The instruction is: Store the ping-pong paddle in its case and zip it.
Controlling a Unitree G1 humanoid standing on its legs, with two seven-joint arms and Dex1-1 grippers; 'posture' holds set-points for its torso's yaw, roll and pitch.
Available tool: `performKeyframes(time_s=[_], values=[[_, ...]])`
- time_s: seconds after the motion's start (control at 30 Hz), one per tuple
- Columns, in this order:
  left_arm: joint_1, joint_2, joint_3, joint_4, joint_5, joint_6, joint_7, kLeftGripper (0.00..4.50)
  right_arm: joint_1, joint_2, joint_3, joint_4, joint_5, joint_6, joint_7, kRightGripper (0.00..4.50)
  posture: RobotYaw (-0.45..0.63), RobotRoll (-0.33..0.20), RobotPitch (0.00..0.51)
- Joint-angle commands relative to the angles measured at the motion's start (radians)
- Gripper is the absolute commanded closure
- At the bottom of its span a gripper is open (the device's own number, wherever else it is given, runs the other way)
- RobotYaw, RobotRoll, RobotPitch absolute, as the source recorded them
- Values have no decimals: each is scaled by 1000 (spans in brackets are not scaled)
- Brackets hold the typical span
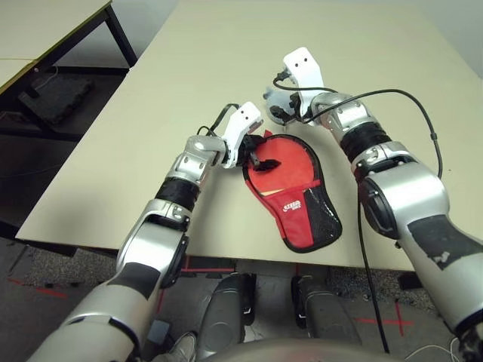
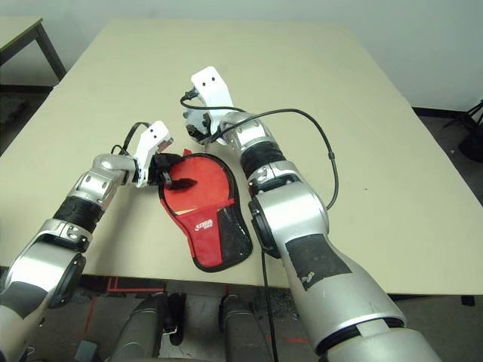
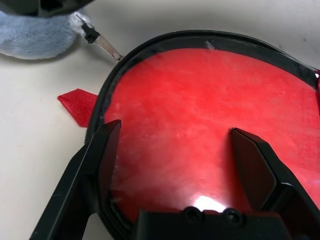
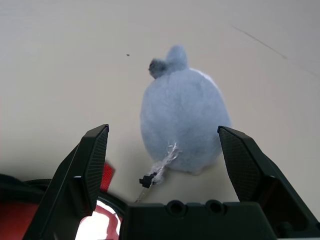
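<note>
The red case [image 1: 298,200], with black zipper edging, a mesh pocket and a white logo, lies flat near the table's front edge. Through its glossy clear panel I see the ping-pong paddle's red face [image 3: 200,110], and a strip of light wood [image 1: 285,183] shows lower down. My left gripper [image 3: 180,150] hovers open just over the case's round end, touching nothing. The metal zipper pull [image 3: 102,44] sticks out from that end's rim, tied by a cord to a grey fuzzy lump [image 4: 182,120]. My right gripper [image 4: 163,131] stands open, its fingers on either side of the lump and apart from it.
A red fabric tab [image 3: 77,102] pokes out beside the case's rim. A black cable [image 1: 407,102] loops over my right forearm onto the beige table [image 1: 226,53]. A second table [image 1: 45,30] stands at the far left across a gap.
</note>
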Motion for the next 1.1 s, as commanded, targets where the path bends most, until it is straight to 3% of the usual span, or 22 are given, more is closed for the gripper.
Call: performKeyframes(time_s=[0.03,0.17,0.23,0.67,1.03,1.1], values=[[34,0,-27,-11,11,28,-2,19,5,18,-23,37,-20,-32,-25,0,55,0,113],[40,3,-30,-21,14,35,-1,19,14,28,-33,52,-37,-53,-56,0,64,0,114],[42,3,-33,-27,15,38,-1,0,17,33,-42,56,-42,-63,-75,352,67,0,115],[40,-5,-44,-45,12,52,5,0,40,47,-52,71,-99,-94,-141,4462,86,0,114],[42,-2,-48,-47,13,50,2,0,27,31,-113,70,-80,-98,-168,4486,77,0,112],[42,-1,-50,-46,14,48,0,0,18,32,-128,70,-75,-98,-170,3823,79,0,111]])
